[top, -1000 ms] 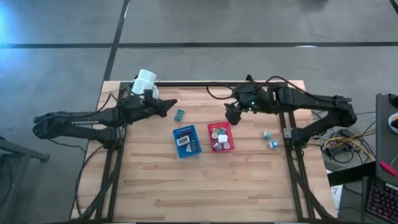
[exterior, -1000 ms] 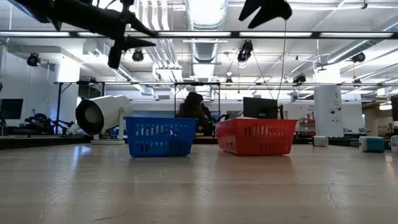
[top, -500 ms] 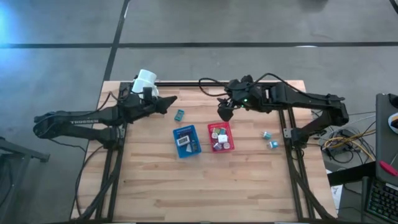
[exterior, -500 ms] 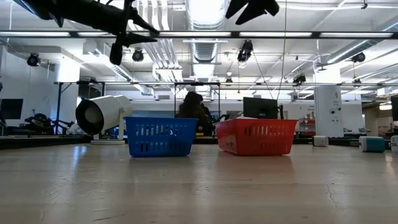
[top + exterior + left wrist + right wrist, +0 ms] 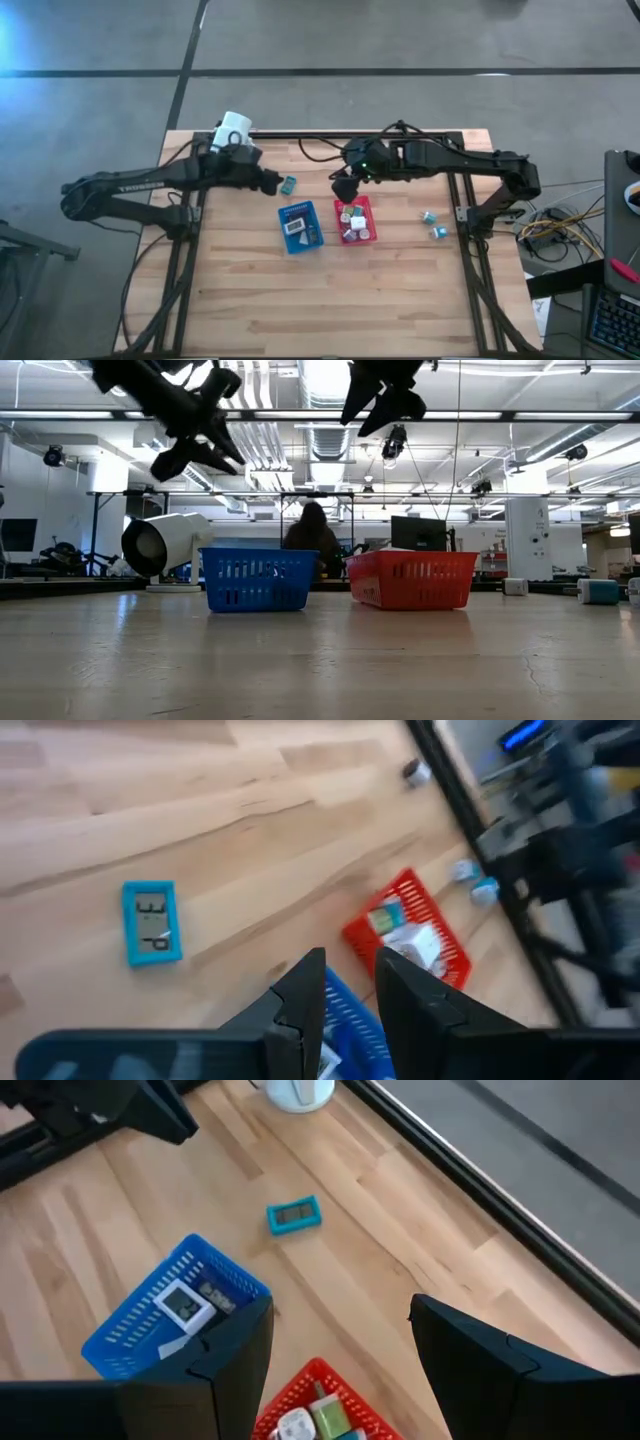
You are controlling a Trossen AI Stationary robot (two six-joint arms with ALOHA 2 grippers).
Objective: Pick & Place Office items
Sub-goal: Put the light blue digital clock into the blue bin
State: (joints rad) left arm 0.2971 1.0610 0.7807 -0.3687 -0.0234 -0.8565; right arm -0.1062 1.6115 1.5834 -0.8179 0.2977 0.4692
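A teal-framed flat piece with a small display (image 5: 288,184) (image 5: 152,922) (image 5: 294,1215) lies flat on the wood table, behind the blue basket (image 5: 299,226). My left gripper (image 5: 272,183) (image 5: 350,970) hangs just left of the piece, tipped down, its fingers a narrow gap apart with nothing between them. My right gripper (image 5: 342,188) (image 5: 340,1330) hovers partly open and empty over the far left corner of the red basket (image 5: 355,220). Both baskets hold several office items. Two small teal-and-white items (image 5: 428,217) (image 5: 438,232) lie on the table right of the red basket.
A white cylinder on a stand sits at the far left, behind my left arm. A black rail (image 5: 330,134) runs along the table's far edge. The near half of the table (image 5: 320,300) is bare wood. A person sits in the room beyond the table (image 5: 312,535).
My left gripper has tipped from near level to pointing down at the table beside the teal piece, staying roughly in place. My right gripper has moved toward the table's left edge and sunk slightly, from over the red basket's far side to its far left corner.
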